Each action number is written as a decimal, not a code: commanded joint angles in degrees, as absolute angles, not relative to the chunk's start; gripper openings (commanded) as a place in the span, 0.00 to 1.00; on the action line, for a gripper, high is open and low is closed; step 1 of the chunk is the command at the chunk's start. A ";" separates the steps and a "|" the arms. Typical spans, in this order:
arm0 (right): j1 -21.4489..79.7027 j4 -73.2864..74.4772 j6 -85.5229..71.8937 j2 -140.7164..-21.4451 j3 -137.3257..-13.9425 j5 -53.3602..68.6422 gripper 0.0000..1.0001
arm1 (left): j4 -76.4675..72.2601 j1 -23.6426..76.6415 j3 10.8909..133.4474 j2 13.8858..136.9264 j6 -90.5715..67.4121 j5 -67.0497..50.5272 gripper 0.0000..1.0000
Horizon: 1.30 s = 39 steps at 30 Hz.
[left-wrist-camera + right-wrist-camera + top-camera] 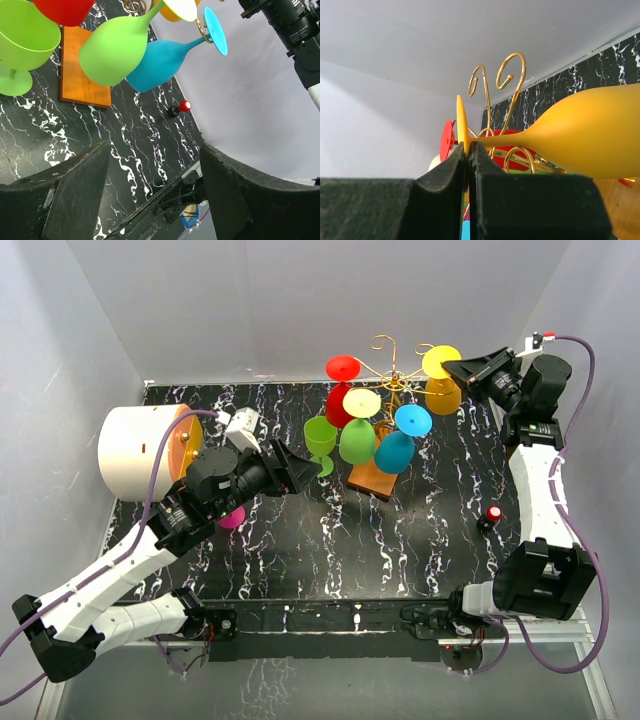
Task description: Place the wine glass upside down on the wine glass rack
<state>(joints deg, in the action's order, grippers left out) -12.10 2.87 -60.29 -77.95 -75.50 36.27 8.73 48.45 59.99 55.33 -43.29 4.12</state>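
Far left in the top view: a white drum (135, 450) at the edge of the black marbled tabletop (400, 550), partly seen by the right wrist camera. Just right of it, the left tool (305, 468), spread wide and holding nothing; in its own wrist view, two dark fingers (75, 190) well apart along the lower edge, bare tabletop between them. Next, a green glass (320, 438) upright on the tabletop beside the wine glass rack (390, 375), with red, green and blue glasses hanging bowl-down from the gold arms. In the left wrist view: the orange-brown base at upper left, shown plainly. Upper right of the top view: the yellow wine glass (442, 380) at the rack's right side, foot uppermost, with the right tool (455, 368) against that foot. Only in the right wrist view: that tool pinched narrow on the rim of the yellow foot, stem running past a gold loop; seated on the wire or not, impossible to tell. Lower right, a small red knob (493, 514).
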 commanded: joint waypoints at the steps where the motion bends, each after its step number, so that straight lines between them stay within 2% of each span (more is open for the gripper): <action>1: -12.13 -1.45 -60.97 -78.31 -77.43 42.85 0.00 | 9.01 48.16 60.11 53.44 -42.52 5.18 0.70; 11: -11.98 -2.85 -60.27 -79.63 -77.05 45.48 0.00 | 9.05 48.16 59.95 53.64 -42.62 5.19 0.71; 24: -11.96 3.11 -57.35 -75.92 -77.47 46.14 0.00 | 8.92 48.16 60.12 53.82 -42.80 4.81 0.71; 39: -11.96 12.37 -52.84 -71.29 -77.63 34.61 0.00 | 9.40 48.14 60.22 52.75 -42.93 5.22 0.71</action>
<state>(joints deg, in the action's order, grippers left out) -12.01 12.12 -54.94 -73.21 -75.53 38.98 9.50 48.45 59.99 54.57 -43.33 4.56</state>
